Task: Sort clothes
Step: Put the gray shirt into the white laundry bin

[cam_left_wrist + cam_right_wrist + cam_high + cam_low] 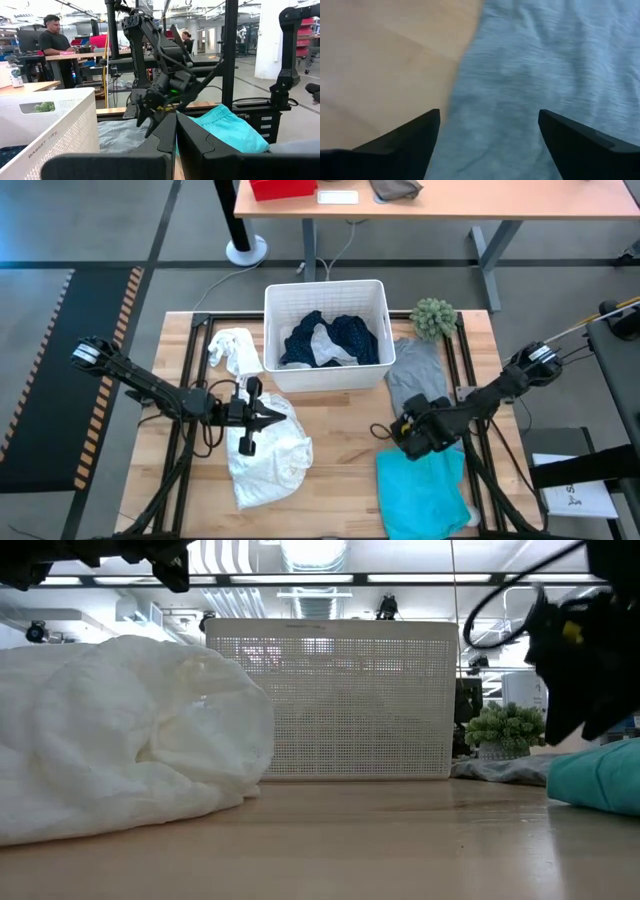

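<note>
The turquoise piece (422, 492) lies spread flat at the worktop's (340, 440) near right corner, and the right hand (412, 436) stands just beyond its far edge, over the grey tee, with its fingers (405, 137) spread wide apart, holding nothing; the right wrist view shows the tee's edge and bare wood between them. Beneath that hand the grey tee (416, 375) lies flat, reaching back toward the fuzzy green ball (433, 317) at the far right corner. Across a strip of bare wood in the middle, the white shirt (266, 450) is bunched in a loose heap on the left half, running down to the near edge, with the left hand (277, 415) above its far end, its fingers pressed together and empty. The small white cloth (234, 350) lies crumpled just left of the white slatted basket (325, 290), which stands at the middle of the far edge. Inside the basket sit the navy dotted shirt (355, 337), another dark navy piece (302, 340) and a pale cloth (330, 348) between them.
</note>
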Motion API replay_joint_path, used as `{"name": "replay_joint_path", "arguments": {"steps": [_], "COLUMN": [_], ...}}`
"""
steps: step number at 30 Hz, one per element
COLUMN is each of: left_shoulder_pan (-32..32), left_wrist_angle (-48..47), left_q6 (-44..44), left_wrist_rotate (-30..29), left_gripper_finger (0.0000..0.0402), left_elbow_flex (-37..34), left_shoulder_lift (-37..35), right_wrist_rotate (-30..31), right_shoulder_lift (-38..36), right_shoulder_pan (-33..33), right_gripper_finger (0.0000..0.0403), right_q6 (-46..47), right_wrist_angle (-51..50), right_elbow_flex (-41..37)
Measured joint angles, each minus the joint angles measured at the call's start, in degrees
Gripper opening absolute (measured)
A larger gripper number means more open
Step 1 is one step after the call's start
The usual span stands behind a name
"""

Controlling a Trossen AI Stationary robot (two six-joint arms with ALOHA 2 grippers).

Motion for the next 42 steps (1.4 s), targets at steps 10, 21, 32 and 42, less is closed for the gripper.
{"name": "replay_joint_path", "arguments": {"steps": [10,21,32,42], "left_shoulder_pan": [0.0,0.0,0.0,0.0], "left_wrist_angle": [-0.5,-0.7,-0.7,-1.0], "left_q6": [-0.1,-0.1,-0.3,-0.3], "left_wrist_rotate": [0.0,0.0,0.0,0.0], "left_gripper_finger": [0.0000,0.0000,0.0000,0.0000], "left_elbow_flex": [0.0,0.0,0.0,0.0], "left_shoulder_lift": [0.0,0.0,0.0,0.0], "right_wrist_rotate": [-1.6,2.2,0.9,0.3], "right_shoulder_lift": [0.0,-0.4,0.0,-0.2], "right_shoulder_pan": [-5.8,-8.2,-8.3,-7.4], "right_gripper_finger": [0.0339,0.0338,0.0113,0.0022], "right_q6": [2.5,1.5,-3.9,-13.1], "right_wrist_angle": [1.0,19.0,20.8,13.6], "right_elbow_flex": [-6.1,-16.8,-14.4,-4.2]}}
